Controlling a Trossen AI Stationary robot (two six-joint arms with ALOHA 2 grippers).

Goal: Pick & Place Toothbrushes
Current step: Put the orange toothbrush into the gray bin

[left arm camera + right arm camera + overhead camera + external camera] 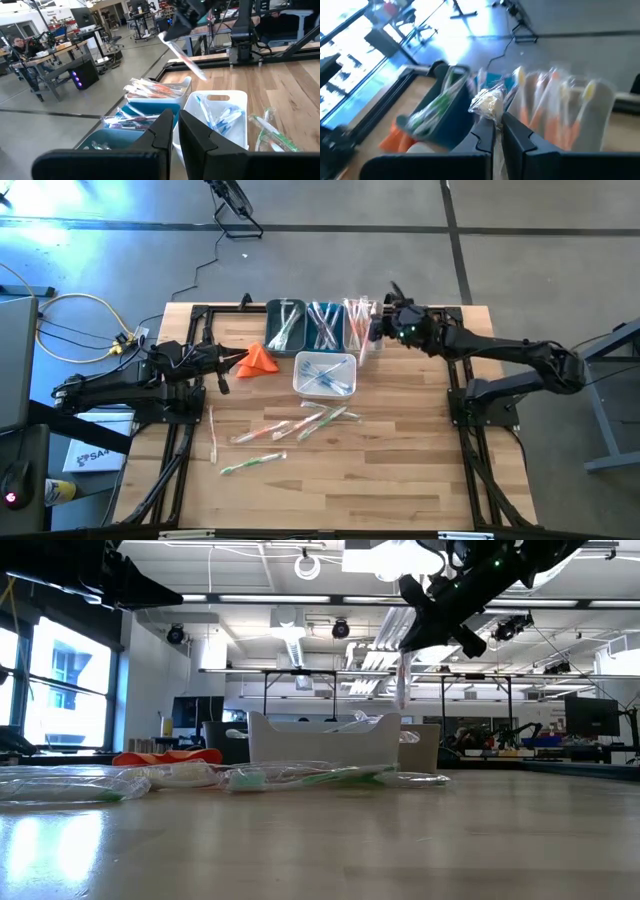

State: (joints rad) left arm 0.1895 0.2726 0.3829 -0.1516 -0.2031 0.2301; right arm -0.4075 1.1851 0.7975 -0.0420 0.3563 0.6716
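Clear plastic crinkles between your right gripper (496, 125) fingers — they are pinched tight on one wrapped toothbrush (402, 680), which dangles above the far row of bins, over the bin of orange-handled brushes (360, 325). Take the white bin (325, 375) as your landmark: it holds blue-handled brushes and sits just in front of that row. On its near side, loose toothbrushes (290, 427) lie scattered on the wooden table (400, 470). To its left you see an orange cloth (260, 358), and beyond that your left gripper (240, 360) — closed, with nothing in it.
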